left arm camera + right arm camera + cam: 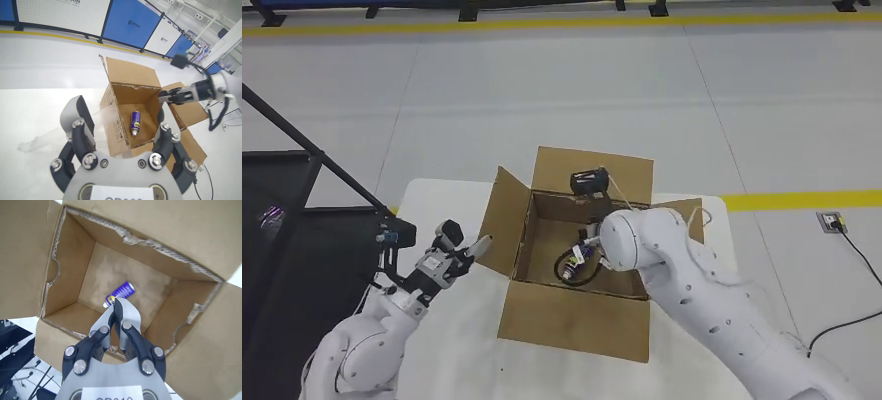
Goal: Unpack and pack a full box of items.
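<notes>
An open cardboard box (572, 318) stands on the white table (442, 330) with its flaps spread. On its floor lies a blue spray can (122, 291), white cap toward a corner (135, 120). My right gripper (115, 303) hangs shut and empty over the box's opening, its tips lined up with the can's cap end. From the other side that gripper (163, 96) sits level with the box's rim, and from above it is over the box (587, 247). My left gripper (122, 121) stands open and empty beside the box, over the table (467, 243).
A clear plastic film (49, 134) trails from the box's near wall onto the table. A black rack (282, 230) stands at the table's left. On the floor to the right lies a cable with a socket (832, 222).
</notes>
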Robot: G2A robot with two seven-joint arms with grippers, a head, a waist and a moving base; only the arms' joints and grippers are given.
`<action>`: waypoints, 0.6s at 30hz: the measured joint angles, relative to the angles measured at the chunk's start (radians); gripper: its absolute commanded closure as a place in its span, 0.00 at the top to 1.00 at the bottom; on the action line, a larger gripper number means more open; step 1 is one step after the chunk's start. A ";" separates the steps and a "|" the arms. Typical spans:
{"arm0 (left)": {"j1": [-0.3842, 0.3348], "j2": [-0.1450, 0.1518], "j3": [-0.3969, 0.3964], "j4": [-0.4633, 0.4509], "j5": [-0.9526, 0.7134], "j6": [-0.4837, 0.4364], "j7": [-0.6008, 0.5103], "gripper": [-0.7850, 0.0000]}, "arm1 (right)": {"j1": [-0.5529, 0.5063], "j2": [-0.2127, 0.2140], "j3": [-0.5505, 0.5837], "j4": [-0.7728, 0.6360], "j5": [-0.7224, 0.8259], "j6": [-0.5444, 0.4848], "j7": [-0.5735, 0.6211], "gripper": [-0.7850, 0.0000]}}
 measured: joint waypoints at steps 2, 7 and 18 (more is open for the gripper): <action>-0.007 0.000 0.015 0.004 0.025 0.026 0.008 0.44 | -0.058 0.023 0.062 -0.082 -0.044 -0.025 0.023 0.00; -0.019 -0.001 0.035 0.016 0.049 0.071 0.020 0.49 | -0.141 0.045 0.138 -0.177 -0.094 -0.079 0.076 0.00; -0.041 0.003 0.068 0.045 0.124 0.116 -0.003 0.42 | -0.124 0.030 0.137 -0.141 -0.070 -0.127 0.034 1.00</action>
